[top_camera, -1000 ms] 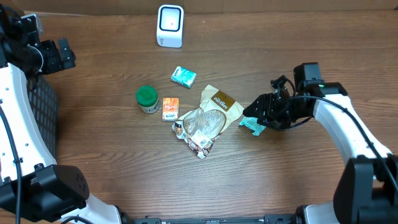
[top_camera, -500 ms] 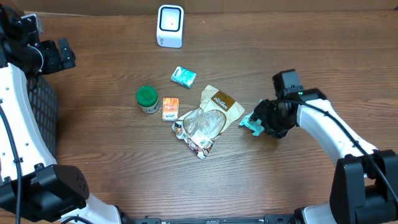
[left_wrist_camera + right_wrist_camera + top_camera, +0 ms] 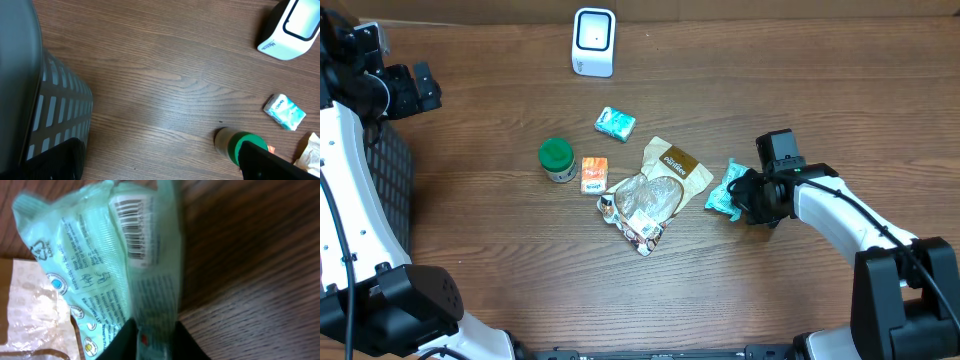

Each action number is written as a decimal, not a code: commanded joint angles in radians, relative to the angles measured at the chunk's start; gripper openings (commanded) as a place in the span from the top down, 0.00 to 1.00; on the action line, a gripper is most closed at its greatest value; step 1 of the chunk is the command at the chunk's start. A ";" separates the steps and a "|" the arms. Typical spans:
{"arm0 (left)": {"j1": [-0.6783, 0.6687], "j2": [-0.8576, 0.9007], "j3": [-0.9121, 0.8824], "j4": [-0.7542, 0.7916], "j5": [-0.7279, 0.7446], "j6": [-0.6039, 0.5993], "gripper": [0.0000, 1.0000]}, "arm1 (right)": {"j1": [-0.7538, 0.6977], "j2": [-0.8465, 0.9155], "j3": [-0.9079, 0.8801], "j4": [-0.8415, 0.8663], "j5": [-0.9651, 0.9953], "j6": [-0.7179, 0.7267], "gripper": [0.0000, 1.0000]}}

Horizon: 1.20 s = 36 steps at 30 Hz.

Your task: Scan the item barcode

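- Overhead: the right pincer (image 3: 740, 196) is clamped on a mint-green packet (image 3: 721, 198), just to the right of the cluster of goods in the middle of the wooden surface (image 3: 800, 90).
- Overhead: whether the packet rests on the wood or is raised off it cannot be told from above.
- Overhead: the cluster holds a kraft-paper pouch (image 3: 674, 164) with a crinkled clear window in its lower part.
- Overhead: left of the pouch stand a small orange box (image 3: 593, 175) and, just beside it, a green-lidded jar (image 3: 557, 160).
- Overhead: a teal tissue-like pack (image 3: 615, 123) lies apart, above the cluster.
- Overhead: a white barcode scanner (image 3: 593, 42) stands at the far edge, well apart from the held packet.
- Overhead: the left pincer (image 3: 418, 86) is up at the far left corner, above a black slotted basket (image 3: 386, 190).
- Left wrist: the 2 dark fingers (image 3: 56, 161) stand wide apart with nothing between them, only bare wood below.
- Left wrist: the basket wall fills the left side, and the scanner sits at the top right.
- Left wrist: the teal pack and the green-lidded jar lie at the lower right, the jar partly hidden by 1 finger.
- Right wrist: the packet fills the upper left, pinched at its lower end between the 2 black fingers (image 3: 118, 343).
- Right wrist: its barcode (image 3: 135, 227) faces this camera, near the packet's upper end, above lines of small print.
- Right wrist: a corner of the pouch shows at the lower left, and wood grain lies to the right.
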 commanded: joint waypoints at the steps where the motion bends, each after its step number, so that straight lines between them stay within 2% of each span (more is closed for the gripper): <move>1: -0.007 0.010 0.004 0.003 0.001 0.027 0.00 | 0.004 -0.011 -0.016 -0.005 0.048 -0.110 0.91; 3: -0.007 0.010 0.004 0.003 0.001 0.027 0.01 | -0.001 -0.011 -0.004 -0.016 0.048 -0.172 0.95; 12: -0.007 0.010 0.004 0.003 0.001 0.027 0.00 | -0.012 -0.019 0.185 -0.080 0.011 -0.709 0.96; 13: -0.007 0.010 0.004 0.003 0.001 0.027 0.01 | -0.012 -0.019 0.198 -0.083 0.013 -0.745 0.94; 15: -0.007 0.010 0.004 0.003 0.001 0.027 0.00 | -0.012 -0.019 0.221 -0.091 0.030 -0.773 0.81; 17: -0.007 0.010 0.004 0.003 0.000 0.027 0.00 | -0.012 -0.019 0.240 -0.098 0.033 -0.759 0.55; 18: -0.007 0.010 0.004 0.003 0.001 0.027 0.00 | -0.012 -0.019 0.246 -0.098 0.031 -0.737 0.50; 20: -0.007 0.010 0.004 0.003 0.001 0.027 0.01 | -0.012 -0.019 0.258 -0.105 0.002 -0.716 0.46; 23: -0.007 0.010 0.004 0.003 0.001 0.027 0.00 | -0.011 -0.018 0.260 -0.099 -0.154 -0.667 0.50; 25: -0.007 0.010 0.004 0.003 0.001 0.027 0.00 | -0.004 -0.016 0.259 -0.080 -0.242 -0.611 0.59; 27: -0.007 0.010 0.004 0.003 0.001 0.027 0.00 | 0.010 -0.010 0.254 -0.042 -0.323 -0.488 0.65; 29: -0.007 0.010 0.004 0.003 0.001 0.027 0.00 | 0.036 -0.008 0.235 -0.005 -0.333 -0.399 0.72; 36: -0.007 0.010 0.004 0.003 0.001 0.027 0.00 | 0.114 0.013 0.144 0.035 -0.204 -0.225 0.72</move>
